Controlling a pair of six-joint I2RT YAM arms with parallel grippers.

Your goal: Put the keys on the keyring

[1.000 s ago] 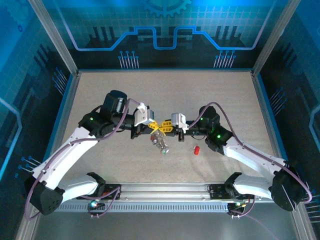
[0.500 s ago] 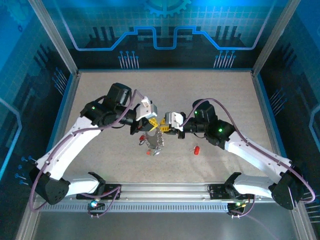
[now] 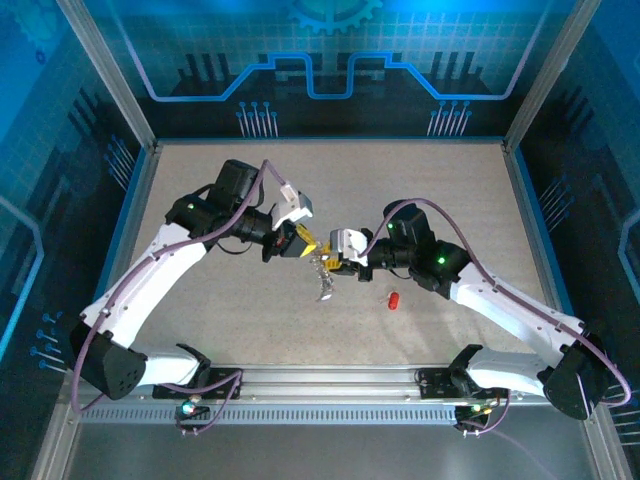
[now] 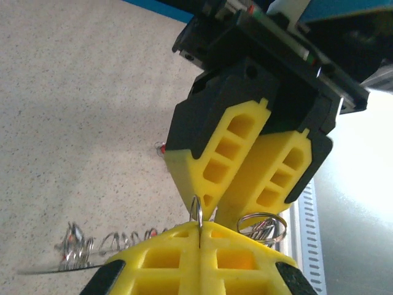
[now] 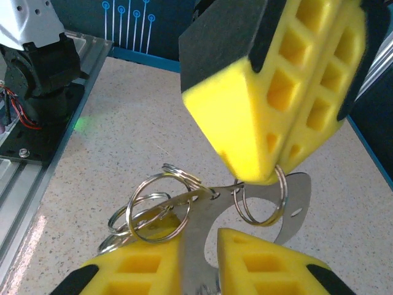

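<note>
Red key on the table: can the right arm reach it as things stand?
Probably not right away. The red key lies in the open on the table beside that arm, nothing over it, but the right gripper has a metal tab between its fingers to clear first.

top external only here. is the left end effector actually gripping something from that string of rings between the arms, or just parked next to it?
Observer: Gripping. Left wrist view: the left end effector is shut on a thin wire ring that sticks up edge-on from between its fingertips.
Operator: right side?
Observer: Right wrist view: a flat silvery plate sits between the fingers of the right end effector. It isn't clamped.
Operator: any keys on the string?
Observer: Left wrist view: the string of rings carries a small red bit near its far end. Too small to call it a key.
</note>
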